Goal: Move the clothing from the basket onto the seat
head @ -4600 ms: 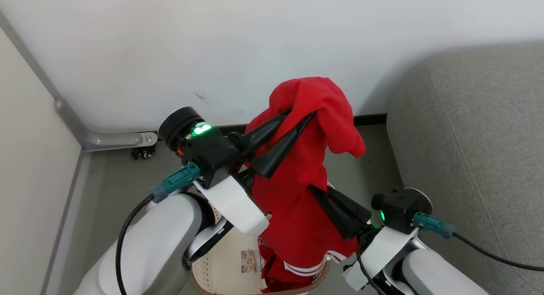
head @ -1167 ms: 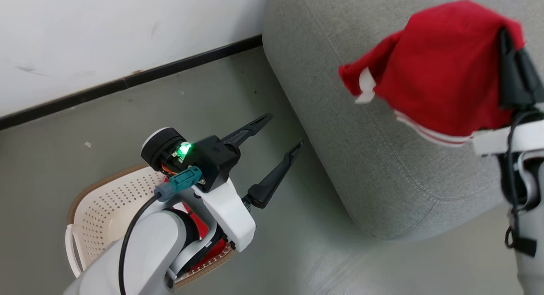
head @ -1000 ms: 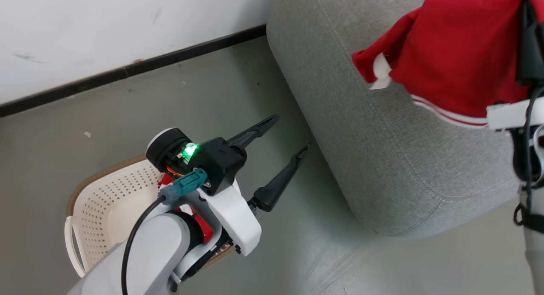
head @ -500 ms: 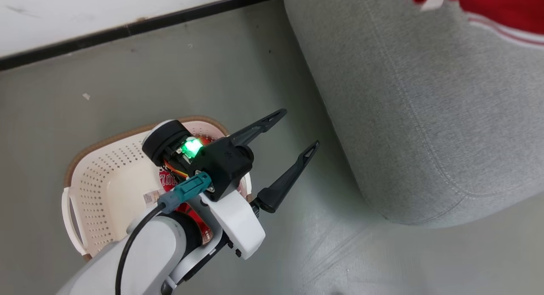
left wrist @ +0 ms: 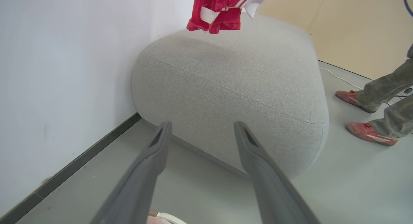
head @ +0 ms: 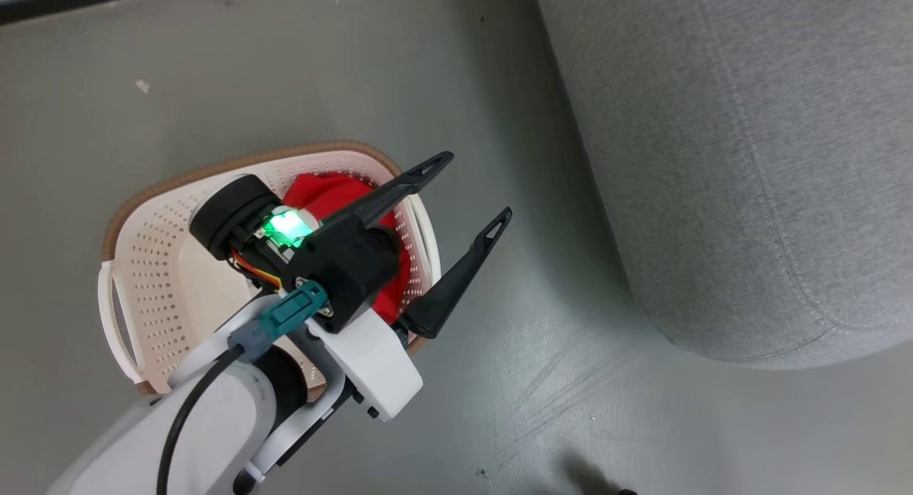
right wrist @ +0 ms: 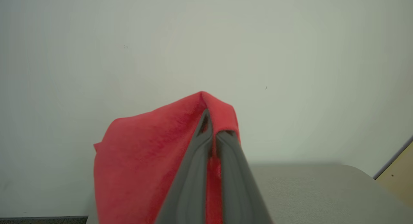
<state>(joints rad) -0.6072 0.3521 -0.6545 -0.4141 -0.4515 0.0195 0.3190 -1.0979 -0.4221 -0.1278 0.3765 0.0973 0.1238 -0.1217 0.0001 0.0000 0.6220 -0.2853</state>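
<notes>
Red fabric of one garment (right wrist: 142, 153) is pinched tight in the right gripper (right wrist: 213, 127). It hangs over the seat (left wrist: 232, 75), apparently clear of the cushion, so that piece is above its target but not yet laid down. The other garment (head: 324, 192) lies in the basket (head: 157, 267), beneath the left gripper (head: 476, 185), whose fingers are spread wide and empty. I judge the job under halfway: one release, then a whole second trip.
</notes>
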